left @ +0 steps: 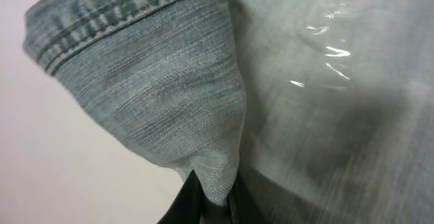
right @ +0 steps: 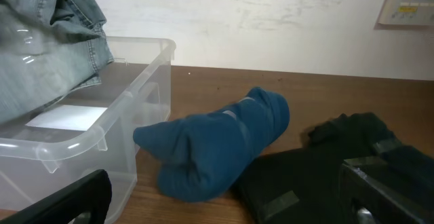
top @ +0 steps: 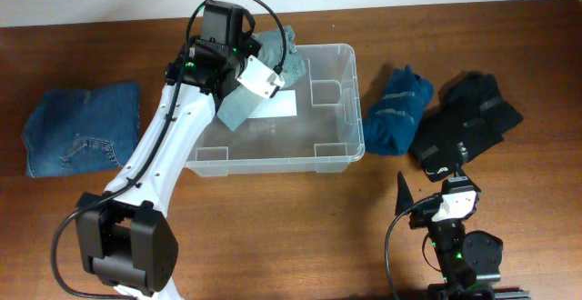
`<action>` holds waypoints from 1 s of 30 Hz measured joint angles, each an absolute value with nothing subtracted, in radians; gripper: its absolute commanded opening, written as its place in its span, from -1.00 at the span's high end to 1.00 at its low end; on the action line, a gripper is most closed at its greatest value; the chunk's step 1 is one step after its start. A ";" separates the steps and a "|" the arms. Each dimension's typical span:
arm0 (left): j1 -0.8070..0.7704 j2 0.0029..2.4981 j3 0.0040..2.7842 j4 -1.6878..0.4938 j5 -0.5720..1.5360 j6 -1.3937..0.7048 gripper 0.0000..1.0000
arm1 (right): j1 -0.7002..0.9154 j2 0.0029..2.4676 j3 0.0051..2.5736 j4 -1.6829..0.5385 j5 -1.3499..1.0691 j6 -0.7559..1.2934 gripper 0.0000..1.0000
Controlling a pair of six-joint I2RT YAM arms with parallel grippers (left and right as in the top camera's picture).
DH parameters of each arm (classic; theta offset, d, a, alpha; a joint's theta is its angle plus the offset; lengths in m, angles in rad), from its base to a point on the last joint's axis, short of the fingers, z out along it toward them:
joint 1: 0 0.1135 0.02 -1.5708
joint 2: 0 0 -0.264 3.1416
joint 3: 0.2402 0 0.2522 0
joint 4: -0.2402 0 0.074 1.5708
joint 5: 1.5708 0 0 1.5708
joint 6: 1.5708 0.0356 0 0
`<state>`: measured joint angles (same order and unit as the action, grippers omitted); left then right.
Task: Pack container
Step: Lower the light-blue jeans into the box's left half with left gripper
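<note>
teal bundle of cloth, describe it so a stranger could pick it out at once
Find the clear plastic container in the middle of the table. Beside its right end lies the teal bundle, rolled up, between the container and a flat black garment. Only it is teal.

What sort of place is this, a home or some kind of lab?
Probably a robotics lab or test room: two robot arms at a wooden table, folded clothes laid out beside a clear container, and a bare white wall with a control panel.
</note>
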<state>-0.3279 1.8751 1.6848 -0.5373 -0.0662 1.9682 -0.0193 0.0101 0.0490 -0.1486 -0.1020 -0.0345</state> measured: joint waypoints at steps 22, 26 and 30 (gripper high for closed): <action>-0.381 1.767 1.685 -0.662 -0.146 2.098 0.99 | -0.019 0.010 0.049 -0.149 -0.102 -0.034 -0.97; -0.373 1.767 1.685 -0.662 -0.130 2.098 0.99 | -0.019 0.010 0.049 -0.149 -0.102 -0.034 -0.97; -0.357 1.767 1.685 -0.662 -0.101 2.098 0.91 | -0.019 0.010 0.049 -0.149 -0.102 -0.034 -0.97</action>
<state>-0.3573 1.7672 1.6848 -0.6621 -0.1009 2.0983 -0.0193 0.0101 0.0490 -0.1490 -0.1020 -0.0341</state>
